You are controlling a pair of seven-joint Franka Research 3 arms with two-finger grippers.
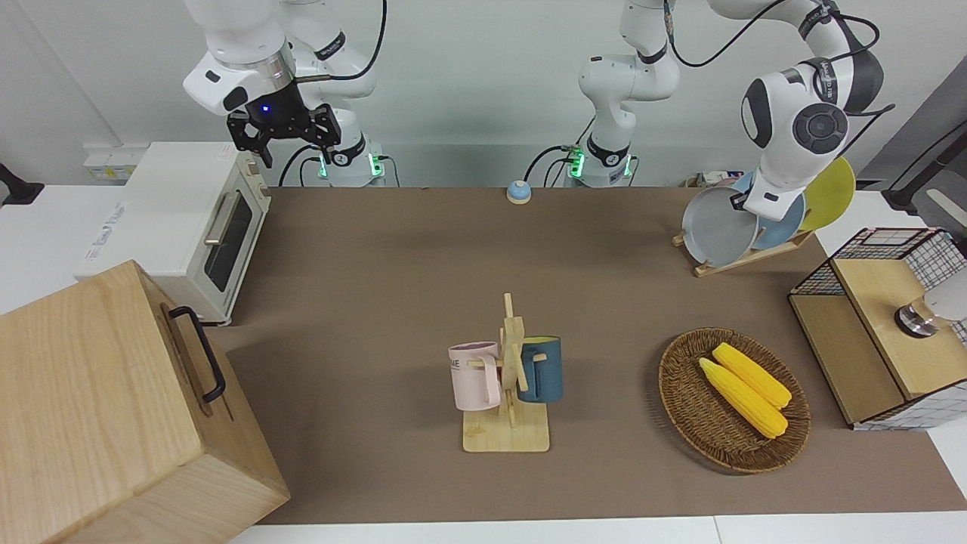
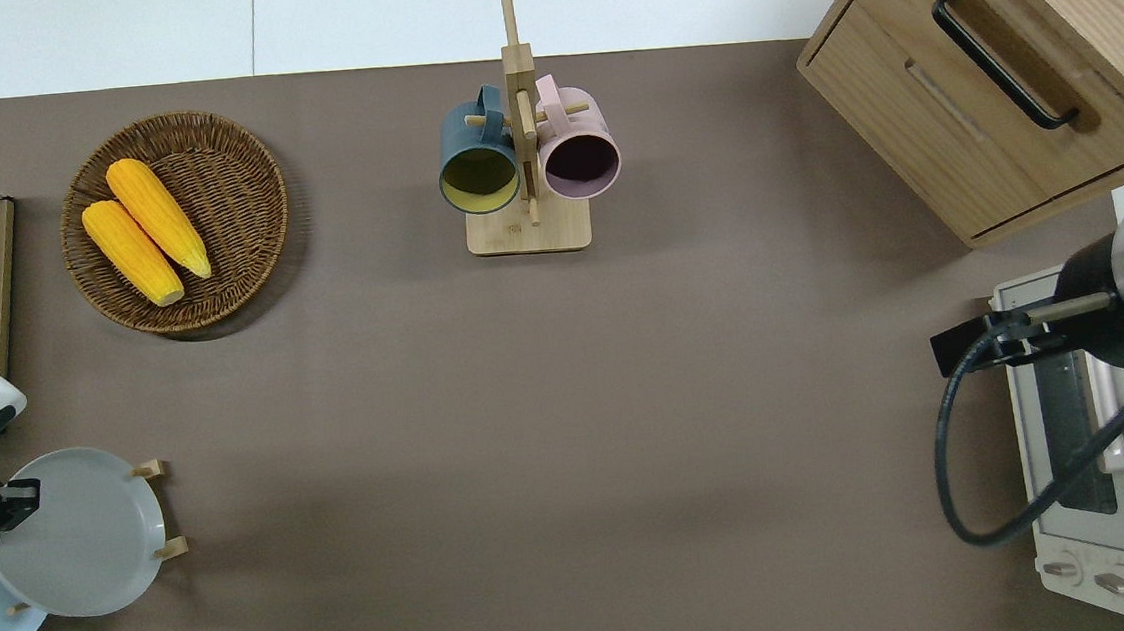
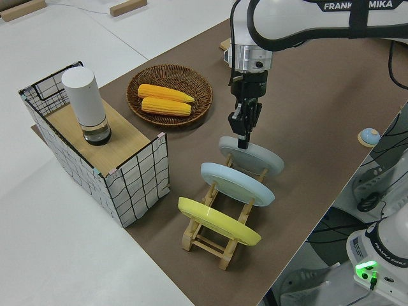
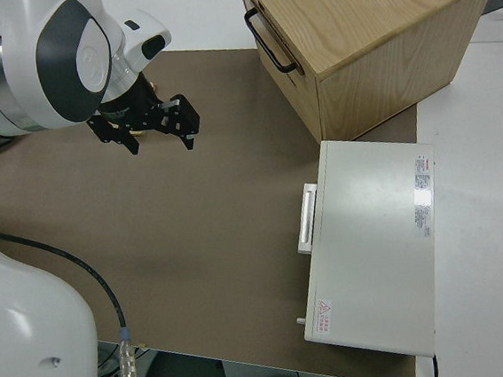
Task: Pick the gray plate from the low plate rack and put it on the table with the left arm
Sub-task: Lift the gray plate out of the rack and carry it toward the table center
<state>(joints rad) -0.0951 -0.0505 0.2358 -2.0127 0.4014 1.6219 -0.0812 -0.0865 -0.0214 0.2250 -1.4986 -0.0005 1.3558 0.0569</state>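
- Brown matte table (image 1: pixel 393 264) with white edges, plain white wall where the robots stand, and plenty of bare tabletop across the middle to land a plate on.
- Around the edges: a toaster oven (image 1: pixel 174 219) and a wooden cabinet (image 1: pixel 91 393) at the right arm's end, a mug stand (image 1: pixel 508 434) mid-table, and a wicker basket (image 1: pixel 668 393) of corn and a wire crate (image 1: pixel 937 249) at the left arm's end.
- The gray plate (image 1: pixel 716 227) leans in the low plate rack (image 1: pixel 744 261), in the slot toward the open middle of the table, at the left arm's end, close to the robots.
- The left gripper (image 3: pixel 243 141) is down on the plate's upper rim, fingers drawn in narrow and, as it looks from the side, pinching that rim.
- The right gripper (image 1: pixel 298 155) is parked, fingers spread wide.
- Risk one: it's a thin pinch on a smooth rim, so the plate could swing or slip out once its weight comes off the pegs.
- Risk two: pull at the wrong angle and the lower edge may catch on a slanted peg, dragging the light rack along.
- Risk three: the light-blue plate (image 3: pixel 236 185) sits in the very next slot, with the yellow plate (image 3: pixel 217 223) after it, so a tilt toward them could knock them.
- Risk four: a tilted set-down could clatter the plate onto the table edge-first.
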